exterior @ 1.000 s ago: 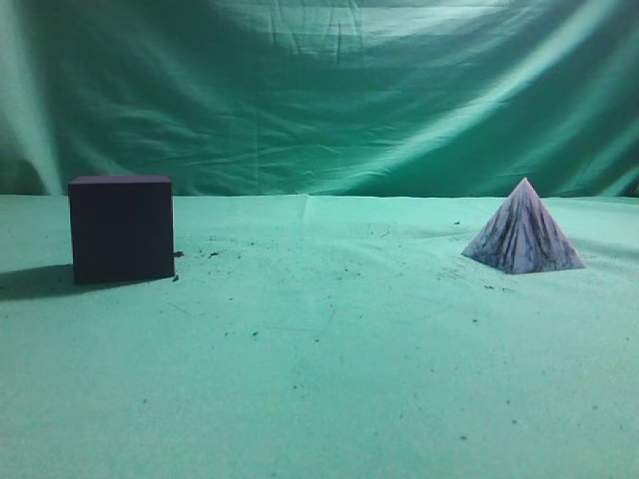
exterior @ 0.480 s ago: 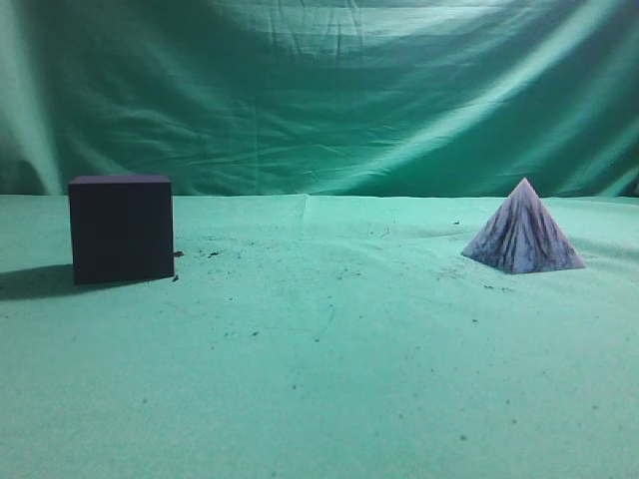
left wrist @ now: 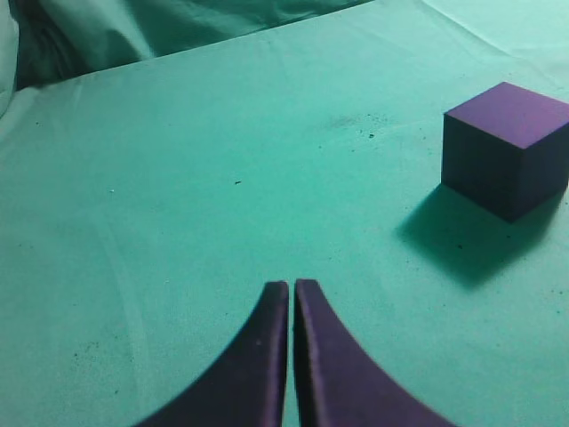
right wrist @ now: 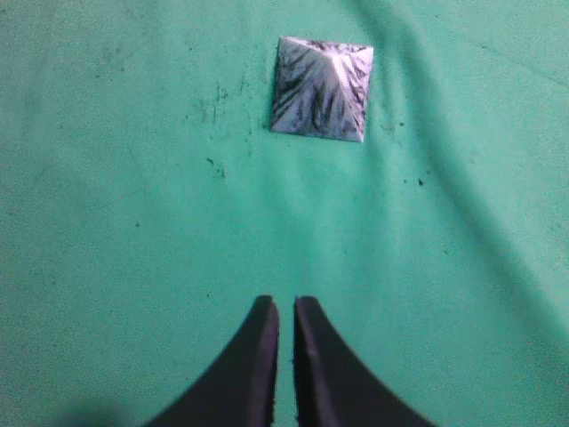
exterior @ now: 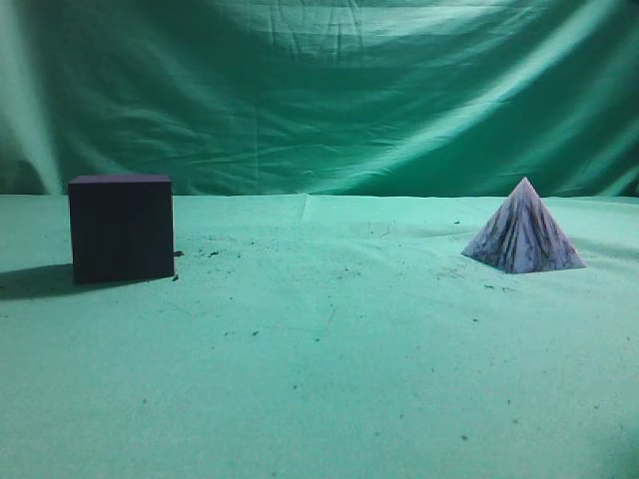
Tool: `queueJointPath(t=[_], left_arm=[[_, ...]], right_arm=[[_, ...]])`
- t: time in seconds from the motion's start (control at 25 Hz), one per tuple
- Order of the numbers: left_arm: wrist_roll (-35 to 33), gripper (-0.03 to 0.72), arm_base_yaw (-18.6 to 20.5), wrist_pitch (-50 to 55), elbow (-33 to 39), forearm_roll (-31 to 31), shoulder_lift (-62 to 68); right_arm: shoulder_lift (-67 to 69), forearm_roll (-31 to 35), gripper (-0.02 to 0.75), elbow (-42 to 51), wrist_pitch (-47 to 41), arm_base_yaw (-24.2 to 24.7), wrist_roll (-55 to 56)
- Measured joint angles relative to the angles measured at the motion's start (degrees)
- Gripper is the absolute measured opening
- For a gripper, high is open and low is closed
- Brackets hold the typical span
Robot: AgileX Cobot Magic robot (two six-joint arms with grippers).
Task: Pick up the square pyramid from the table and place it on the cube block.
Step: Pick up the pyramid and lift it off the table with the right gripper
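The square pyramid, pale lavender with dark marble streaks, stands on the green table at the right. It also shows in the right wrist view, well ahead of my right gripper, which is shut and empty. The dark purple-black cube block stands at the left. In the left wrist view the cube block sits ahead and to the right of my left gripper, which is shut and empty. Neither gripper shows in the exterior view.
A wrinkled green cloth backdrop hangs behind the table. Dark specks are scattered over the cloth between the cube and the pyramid. A fold of cloth lies at the table's far left corner.
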State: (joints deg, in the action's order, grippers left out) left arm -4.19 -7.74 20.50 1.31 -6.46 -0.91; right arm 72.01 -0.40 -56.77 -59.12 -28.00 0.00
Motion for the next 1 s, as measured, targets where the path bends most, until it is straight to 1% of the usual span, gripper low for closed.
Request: queueJointPath(t=[0.04, 0.08, 0.16, 0.28, 0.36, 0.4, 0.64, 0.68, 0.72, 1.0], left_arm=[[0.0, 0.0, 0.0, 0.0, 0.0, 0.0, 0.0], [0.0, 0.0, 0.0, 0.0, 0.0, 0.0, 0.0], [0.0, 0.0, 0.0, 0.0, 0.0, 0.0, 0.0], [0.0, 0.0, 0.0, 0.0, 0.0, 0.0, 0.0], [0.0, 0.0, 0.0, 0.0, 0.0, 0.0, 0.0], [0.0, 0.0, 0.0, 0.0, 0.0, 0.0, 0.0], [0.0, 0.0, 0.0, 0.0, 0.0, 0.0, 0.0], [0.0, 0.0, 0.0, 0.0, 0.0, 0.0, 0.0], [0.0, 0.0, 0.0, 0.0, 0.0, 0.0, 0.0], [0.0, 0.0, 0.0, 0.0, 0.0, 0.0, 0.0]], right_arm=[[2.89, 0.0, 0.047, -1.47, 0.0, -0.02, 0.02], [5.62, 0.0, 0.13, -3.09, 0.0, -0.11, 0.17], [10.17, 0.0, 0.254, -6.05, -0.09, -0.11, 0.31], [15.87, 0.32, 0.498, -9.06, 0.01, -0.25, 0.35], [19.24, 0.48, 0.609, -10.22, 0.54, -0.25, 0.35], [20.54, 0.52, 0.639, -10.53, 1.19, -0.25, 0.35], [27.88, 0.52, 0.632, -10.92, 5.88, -0.25, 0.35], [28.77, 0.42, 0.585, -11.05, 6.83, -0.25, 0.35], [29.74, 0.02, 0.568, -11.05, 7.79, -0.25, 0.35], [34.3, -2.88, 0.577, -11.09, 11.9, -0.25, 0.35]])
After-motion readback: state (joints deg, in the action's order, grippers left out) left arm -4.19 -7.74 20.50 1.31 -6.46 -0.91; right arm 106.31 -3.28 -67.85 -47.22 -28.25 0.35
